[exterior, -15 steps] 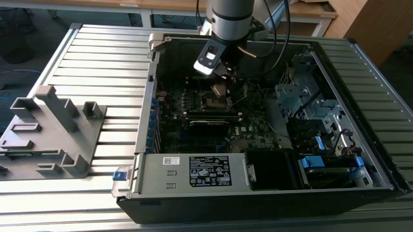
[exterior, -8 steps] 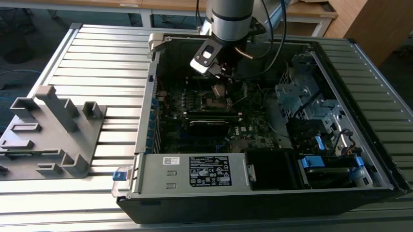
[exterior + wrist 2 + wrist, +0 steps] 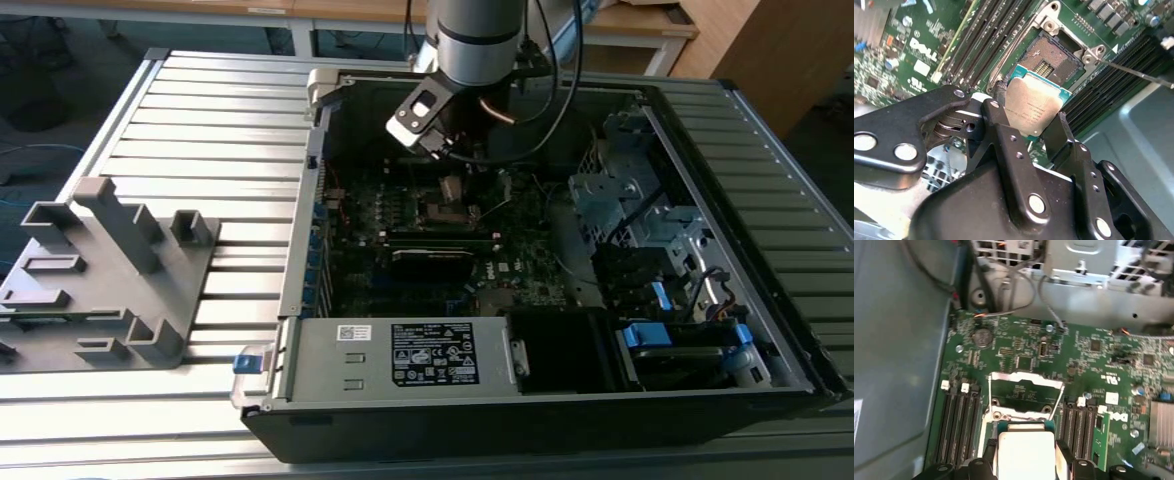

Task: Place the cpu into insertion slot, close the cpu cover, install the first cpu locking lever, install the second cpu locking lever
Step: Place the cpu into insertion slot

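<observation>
My gripper [image 3: 1026,111] is shut on the cpu [image 3: 1036,100], a flat square chip with a grey metal top, gripped by two opposite edges. It hangs tilted just above the insertion slot [image 3: 1046,56], whose dark brownish contact field lies bare inside a silvery rim. In the first wrist view the cpu [image 3: 1024,452] sits between the black fingers [image 3: 991,452], and beyond it the cpu cover [image 3: 1026,379] stands swung up and open. Two thin wire locking levers [image 3: 989,396] rise beside the cover. In the exterior view the gripper [image 3: 450,172] hovers over the slot [image 3: 447,212] inside the open computer case.
The green motherboard [image 3: 534,285] lies in the case [image 3: 774,250]. Long black memory slots [image 3: 974,45] flank the socket on both sides. A power supply box [image 3: 400,352] and drive bays [image 3: 627,190] line the case. A grey fixture [image 3: 107,280] stands on the ribbed table at the exterior view's left.
</observation>
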Robot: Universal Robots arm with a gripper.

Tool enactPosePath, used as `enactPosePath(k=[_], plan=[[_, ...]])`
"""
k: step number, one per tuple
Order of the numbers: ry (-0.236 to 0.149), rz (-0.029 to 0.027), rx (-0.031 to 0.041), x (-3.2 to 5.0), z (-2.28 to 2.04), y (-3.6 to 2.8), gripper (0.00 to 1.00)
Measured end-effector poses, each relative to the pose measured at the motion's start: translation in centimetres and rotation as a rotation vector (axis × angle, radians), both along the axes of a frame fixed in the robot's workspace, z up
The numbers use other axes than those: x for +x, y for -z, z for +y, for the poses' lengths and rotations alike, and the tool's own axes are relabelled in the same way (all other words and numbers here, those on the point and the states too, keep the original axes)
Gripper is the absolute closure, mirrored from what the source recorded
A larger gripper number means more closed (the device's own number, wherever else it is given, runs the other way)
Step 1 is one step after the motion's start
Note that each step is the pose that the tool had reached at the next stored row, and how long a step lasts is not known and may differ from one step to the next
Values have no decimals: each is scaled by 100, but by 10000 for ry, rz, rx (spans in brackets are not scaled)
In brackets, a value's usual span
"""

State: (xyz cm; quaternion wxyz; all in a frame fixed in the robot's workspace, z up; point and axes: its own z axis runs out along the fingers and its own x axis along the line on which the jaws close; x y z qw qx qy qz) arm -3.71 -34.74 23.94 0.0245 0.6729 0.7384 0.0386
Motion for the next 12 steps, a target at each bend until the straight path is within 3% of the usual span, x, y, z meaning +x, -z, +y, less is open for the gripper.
enactPosePath(k=[6, 12], plan=[[1041, 0, 0, 0, 0, 8, 46], [1117, 0, 0, 0, 1, 8, 46]])
